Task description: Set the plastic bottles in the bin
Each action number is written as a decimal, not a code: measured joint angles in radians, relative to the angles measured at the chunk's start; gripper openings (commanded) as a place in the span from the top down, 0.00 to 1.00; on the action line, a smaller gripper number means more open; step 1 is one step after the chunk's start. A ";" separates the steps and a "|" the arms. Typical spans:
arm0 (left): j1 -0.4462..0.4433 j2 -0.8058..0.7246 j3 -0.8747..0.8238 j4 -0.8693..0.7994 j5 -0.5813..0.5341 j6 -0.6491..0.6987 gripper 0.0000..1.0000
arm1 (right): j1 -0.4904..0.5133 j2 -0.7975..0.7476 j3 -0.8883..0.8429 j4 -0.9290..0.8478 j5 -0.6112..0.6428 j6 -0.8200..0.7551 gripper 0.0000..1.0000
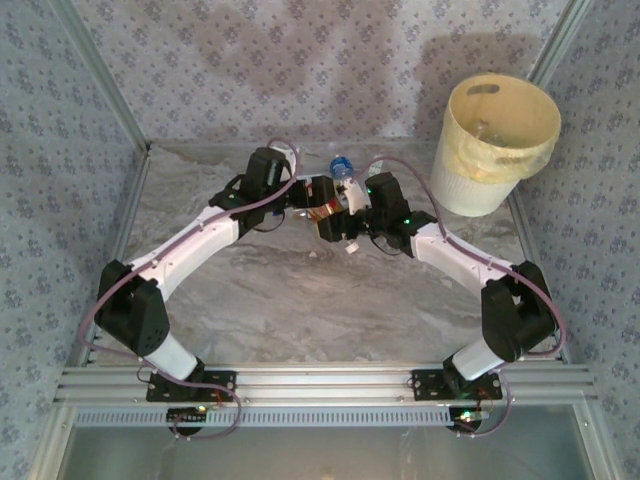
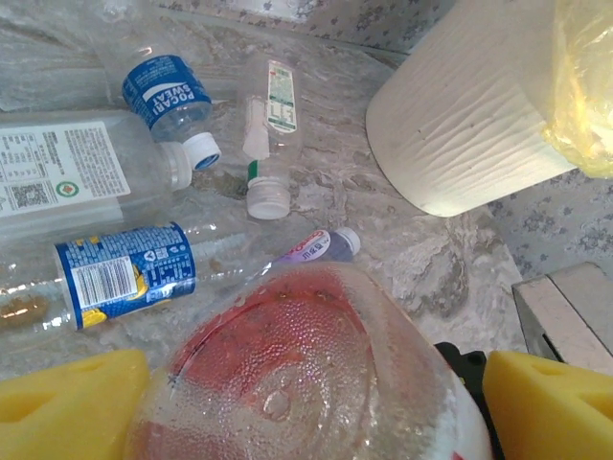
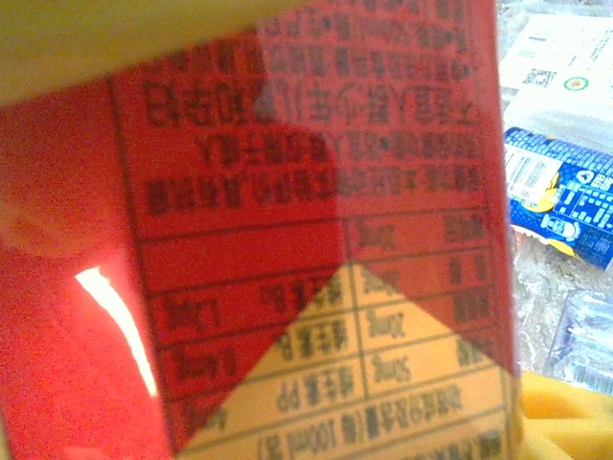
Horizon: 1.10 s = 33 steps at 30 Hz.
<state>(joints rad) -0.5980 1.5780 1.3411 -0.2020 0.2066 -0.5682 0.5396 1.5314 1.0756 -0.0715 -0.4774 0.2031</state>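
Over the middle of the table, the right gripper clamps a clear bottle whose red label carries small print. The left gripper stands spread wide around its dimpled, droplet-covered base, with one yellow pad clear of it. More clear bottles with blue labels and white caps lie on the table below, near the cream bin.
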 measured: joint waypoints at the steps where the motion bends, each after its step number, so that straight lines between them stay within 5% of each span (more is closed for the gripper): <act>1: 0.000 0.000 0.005 0.001 -0.001 -0.005 0.02 | 0.000 0.000 0.000 -0.002 0.004 0.000 0.44; 13: 0.023 -0.084 0.008 0.042 -0.034 -0.080 0.02 | -0.005 -0.002 -0.019 -0.031 0.062 0.003 0.47; 19: 0.083 -0.180 -0.060 0.064 -0.159 -0.179 0.02 | -0.028 -0.012 -0.029 -0.034 0.105 0.010 0.47; 26: 0.168 -0.217 -0.190 -0.020 -0.341 -0.337 0.02 | -0.095 -0.096 -0.032 -0.084 0.272 0.034 0.47; 33: 0.220 -0.219 -0.262 -0.124 -0.378 -0.375 0.02 | -0.211 -0.232 -0.032 -0.105 0.405 0.035 0.47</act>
<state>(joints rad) -0.3782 1.3586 1.0794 -0.3256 -0.1719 -0.9436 0.3283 1.2991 1.0431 -0.1768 -0.0723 0.2386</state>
